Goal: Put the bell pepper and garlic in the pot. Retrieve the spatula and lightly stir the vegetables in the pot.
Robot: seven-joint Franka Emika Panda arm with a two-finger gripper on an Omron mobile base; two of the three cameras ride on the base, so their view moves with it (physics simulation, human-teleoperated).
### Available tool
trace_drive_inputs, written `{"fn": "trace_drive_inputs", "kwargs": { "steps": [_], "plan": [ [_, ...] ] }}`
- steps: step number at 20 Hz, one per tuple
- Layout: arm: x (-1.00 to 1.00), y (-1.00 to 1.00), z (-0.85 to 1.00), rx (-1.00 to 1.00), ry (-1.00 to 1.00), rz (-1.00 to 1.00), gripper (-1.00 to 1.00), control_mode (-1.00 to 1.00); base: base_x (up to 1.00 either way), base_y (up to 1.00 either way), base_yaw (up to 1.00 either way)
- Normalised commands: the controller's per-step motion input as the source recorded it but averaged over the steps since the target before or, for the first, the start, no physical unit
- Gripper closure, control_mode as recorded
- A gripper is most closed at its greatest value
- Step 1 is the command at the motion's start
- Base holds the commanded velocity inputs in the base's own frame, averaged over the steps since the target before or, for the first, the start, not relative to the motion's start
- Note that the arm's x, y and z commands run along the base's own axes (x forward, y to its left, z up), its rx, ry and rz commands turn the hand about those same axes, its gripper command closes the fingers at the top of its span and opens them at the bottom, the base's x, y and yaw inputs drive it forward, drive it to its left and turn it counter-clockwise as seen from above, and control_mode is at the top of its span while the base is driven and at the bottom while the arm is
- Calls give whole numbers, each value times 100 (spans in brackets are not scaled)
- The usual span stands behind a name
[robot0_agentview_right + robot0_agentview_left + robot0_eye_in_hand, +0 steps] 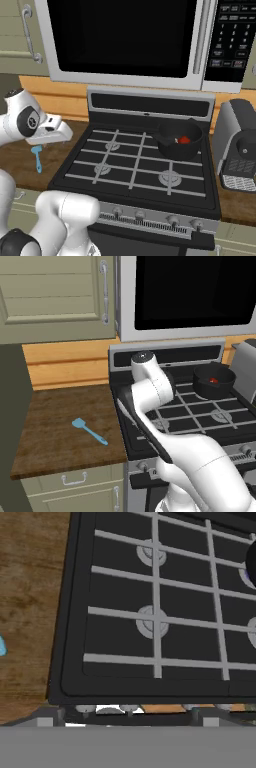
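- The black pot [214, 381] sits on the stove [200, 421] at its back right burner, close to the rear panel; the right base camera places it [179, 140] just left of the grey coffee machine [239, 145].
- The red bell pepper [213, 380] lies inside the pot, also seen as a red spot within the rim [184, 140].
- No garlic can be made out inside the pot; its interior is too dark and small to tell.
- The light-blue spatula [89, 431] lies flat on the wooden counter [60, 426] left of the stove, near the counter's middle, its blade toward the back left and its handle pointing to the front right edge.
- From the right, the spatula [37, 157] shows below the robot's white wrist; a sliver of blue [2, 646] touches the hand camera's left edge.
- The hand camera looks down over the stove's left burners [152, 619] and the counter edge.
- The gripper's fingers are hidden, so whether it is released or clenched cannot be told.
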Motion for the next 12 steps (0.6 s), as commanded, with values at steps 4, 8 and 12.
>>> {"fn": "trace_drive_inputs", "kwargs": {
  "steps": [4,8,12],
  "plan": [
    [-1,52,-35,0,15,49,-100,-100,0,0,0],
    [23,38,-32,0,17,70,-100,-100,0,0,0],
    [35,29,-23,0,15,73,-100,-100,0,0,0]
  ]
}}
